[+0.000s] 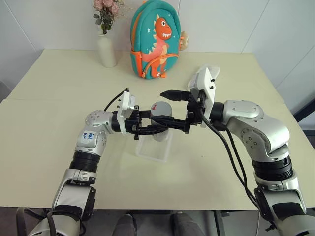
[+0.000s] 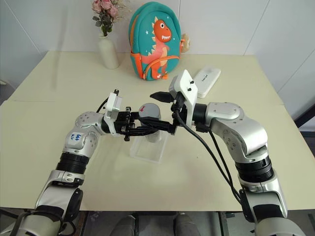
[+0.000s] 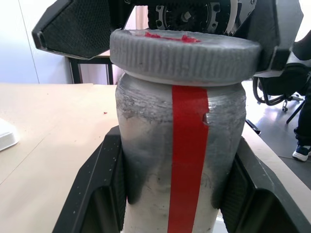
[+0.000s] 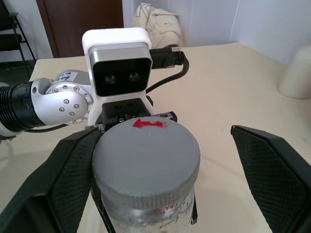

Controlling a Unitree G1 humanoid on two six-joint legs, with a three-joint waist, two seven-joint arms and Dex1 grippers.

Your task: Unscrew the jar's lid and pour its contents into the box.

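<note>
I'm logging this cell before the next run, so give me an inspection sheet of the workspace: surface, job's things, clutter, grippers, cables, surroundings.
Surface: pale table, bare where not occupied.
Job's things: jar with a red stripe, held upright above the box; grey lid on the jar; contents not discernible.
Clutter: dinosaur backpack, white vase with flowers, flat white case, all at the far side.
Grippers: left gripper shut on the jar's body; right gripper open, fingers either side of the lid, one close beside it, the other well clear.
Cables: black cables hang along the right arm.
Surroundings: white wall panels behind; dark door and a pale bundle beyond the table.
</note>
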